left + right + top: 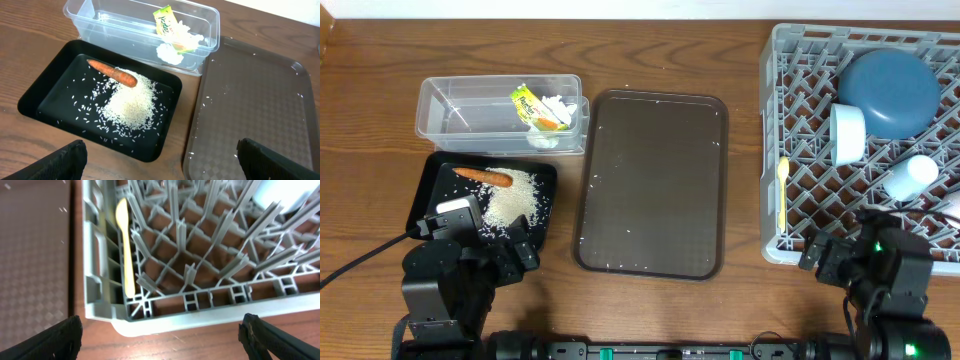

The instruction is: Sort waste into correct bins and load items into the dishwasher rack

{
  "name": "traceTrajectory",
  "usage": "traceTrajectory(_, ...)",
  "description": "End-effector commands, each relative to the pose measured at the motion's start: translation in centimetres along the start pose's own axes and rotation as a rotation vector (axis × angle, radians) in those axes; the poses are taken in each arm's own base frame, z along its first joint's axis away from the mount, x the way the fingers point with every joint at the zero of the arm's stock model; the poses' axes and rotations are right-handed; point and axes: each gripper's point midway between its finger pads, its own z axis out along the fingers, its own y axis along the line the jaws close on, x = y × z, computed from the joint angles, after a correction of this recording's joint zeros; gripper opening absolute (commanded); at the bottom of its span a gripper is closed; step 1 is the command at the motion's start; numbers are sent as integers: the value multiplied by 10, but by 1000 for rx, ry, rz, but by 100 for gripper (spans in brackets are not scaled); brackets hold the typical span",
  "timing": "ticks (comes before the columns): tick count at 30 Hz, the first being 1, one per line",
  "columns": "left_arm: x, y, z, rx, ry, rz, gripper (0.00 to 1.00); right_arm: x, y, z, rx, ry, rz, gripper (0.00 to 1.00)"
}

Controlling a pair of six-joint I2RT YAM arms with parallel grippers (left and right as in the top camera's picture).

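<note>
the rice (513, 195) is what remains, i judge: one heap sits in the black tray (430, 190), but a few grains lie on the brown serving tray (650, 180). they are too small to pinch, so it is better to lift that tray by its rim and tip it slowly over the black one. the left hand (161, 145) and the right hand (161, 320) are both spread wide, holding nothing.

one carrot (483, 176) touches the heap. the clear tub (450, 110) holds one wrapper (526, 104) and one tissue clump (558, 106). the dishwasher rack (820, 80), at the right of the surface (370, 100), carries one plate (890, 90), one bowl (847, 133), one light blue cup (910, 177) and one spoon (782, 190) (a pink cup i cannot confirm).
</note>
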Motion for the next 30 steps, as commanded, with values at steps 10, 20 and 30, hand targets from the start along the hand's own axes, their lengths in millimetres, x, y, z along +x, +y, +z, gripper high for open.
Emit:
traceTrajectory(10,2,2,1,-11,3,-4,98,-12,3,-26,-23,-170,-14,99)
traceTrajectory(20,2,2,1,-11,3,-4,97,-53,20,-5,-146,-541,-24,99)
traceTrajectory(30,2,2,1,-11,3,-4,98,-66,25,3,-221,-847,-32,99)
